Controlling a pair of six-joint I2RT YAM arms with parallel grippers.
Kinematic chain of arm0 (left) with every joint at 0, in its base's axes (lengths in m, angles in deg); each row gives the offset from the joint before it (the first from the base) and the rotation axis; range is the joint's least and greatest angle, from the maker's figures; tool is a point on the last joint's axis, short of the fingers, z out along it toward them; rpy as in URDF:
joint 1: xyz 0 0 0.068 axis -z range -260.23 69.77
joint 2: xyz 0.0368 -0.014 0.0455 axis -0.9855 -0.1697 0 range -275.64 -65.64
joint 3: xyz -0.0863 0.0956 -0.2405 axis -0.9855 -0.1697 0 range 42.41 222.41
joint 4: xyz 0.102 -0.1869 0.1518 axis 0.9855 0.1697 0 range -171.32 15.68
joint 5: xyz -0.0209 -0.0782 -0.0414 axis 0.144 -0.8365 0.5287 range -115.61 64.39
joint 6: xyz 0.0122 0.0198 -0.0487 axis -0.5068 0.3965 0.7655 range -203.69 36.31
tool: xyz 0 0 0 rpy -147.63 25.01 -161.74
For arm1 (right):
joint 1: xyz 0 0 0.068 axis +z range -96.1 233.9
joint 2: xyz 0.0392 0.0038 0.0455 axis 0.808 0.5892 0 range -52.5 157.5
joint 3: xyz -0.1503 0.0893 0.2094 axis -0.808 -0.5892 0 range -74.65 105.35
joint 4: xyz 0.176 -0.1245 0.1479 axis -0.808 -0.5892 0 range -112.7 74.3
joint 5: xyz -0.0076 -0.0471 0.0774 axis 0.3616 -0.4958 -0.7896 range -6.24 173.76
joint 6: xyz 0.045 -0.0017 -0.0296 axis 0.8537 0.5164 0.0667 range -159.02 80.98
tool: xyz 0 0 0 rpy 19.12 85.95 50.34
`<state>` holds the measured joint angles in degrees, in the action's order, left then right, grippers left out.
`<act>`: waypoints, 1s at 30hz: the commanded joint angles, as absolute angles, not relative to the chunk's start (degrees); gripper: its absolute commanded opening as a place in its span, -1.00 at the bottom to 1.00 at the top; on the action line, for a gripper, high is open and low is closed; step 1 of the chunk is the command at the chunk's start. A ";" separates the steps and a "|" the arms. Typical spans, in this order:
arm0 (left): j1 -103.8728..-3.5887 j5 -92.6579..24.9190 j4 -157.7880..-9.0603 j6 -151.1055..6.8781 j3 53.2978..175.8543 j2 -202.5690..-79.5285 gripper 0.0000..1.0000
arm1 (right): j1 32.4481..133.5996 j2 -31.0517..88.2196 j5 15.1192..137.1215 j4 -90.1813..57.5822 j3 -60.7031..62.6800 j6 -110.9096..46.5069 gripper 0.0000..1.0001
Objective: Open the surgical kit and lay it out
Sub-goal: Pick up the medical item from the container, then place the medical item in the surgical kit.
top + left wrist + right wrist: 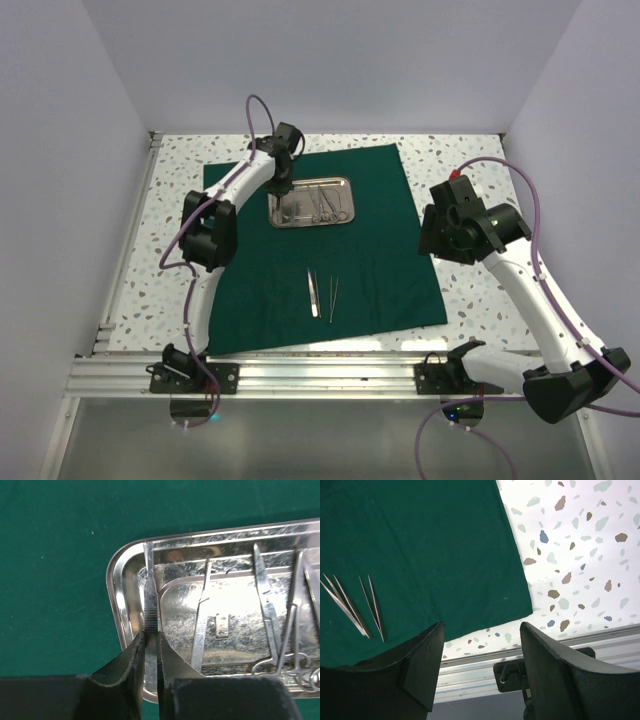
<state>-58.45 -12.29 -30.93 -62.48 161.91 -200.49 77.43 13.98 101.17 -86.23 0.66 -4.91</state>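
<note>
The dark green cloth (360, 260) lies spread flat on the table. The shiny steel tray (345, 182) sits on its far part and holds several slim instruments. My left gripper (284, 190) is down in the tray's left end, shut on a scalpel handle (150, 605) that leans on the tray's left rim (116, 600). Another scalpel (201, 615), a pair of scissors (265, 600) and ring-handled clamps (295, 650) lie in the tray. Two tweezers (313, 293) (333, 299) lie on the cloth's near middle; they also show in the right wrist view (347, 605). My right gripper (437, 240) hangs open and empty over the cloth's right edge.
Speckled terrazzo table top (480, 290) shows around the cloth. An aluminium rail (320, 372) runs along the near edge with both arm bases on it. White walls close in the left, far and right sides.
</note>
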 commanded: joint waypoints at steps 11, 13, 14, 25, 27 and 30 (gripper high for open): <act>-58.87 -12.60 -28.23 -61.82 159.40 -193.54 -0.94 | 77.54 12.01 101.16 -83.91 -0.73 -4.91 0.32; -58.70 -13.21 -28.84 -60.33 154.75 -189.51 -1.00 | 77.54 11.75 100.90 -83.82 -1.17 -5.18 0.32; -58.61 -13.56 -29.55 -59.79 152.29 -187.65 -1.00 | 77.54 11.84 100.81 -83.56 -1.26 -5.44 0.32; -49.83 -10.93 -36.40 -48.38 115.29 -159.46 -1.00 | 77.45 11.31 97.47 -81.19 -3.62 -7.46 0.32; -48.60 -11.19 -37.20 -46.52 108.54 -156.19 -1.00 | 77.54 11.05 96.77 -80.92 -4.07 -7.73 0.32; -46.84 -12.07 -38.43 -42.48 100.43 -150.65 -1.00 | 77.45 10.61 95.72 -80.39 -5.30 -8.52 0.32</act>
<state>-47.39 -12.50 -36.00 -48.65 106.57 -154.52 77.43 12.43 97.52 -82.07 -4.63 -6.98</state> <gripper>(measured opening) 0.149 0.658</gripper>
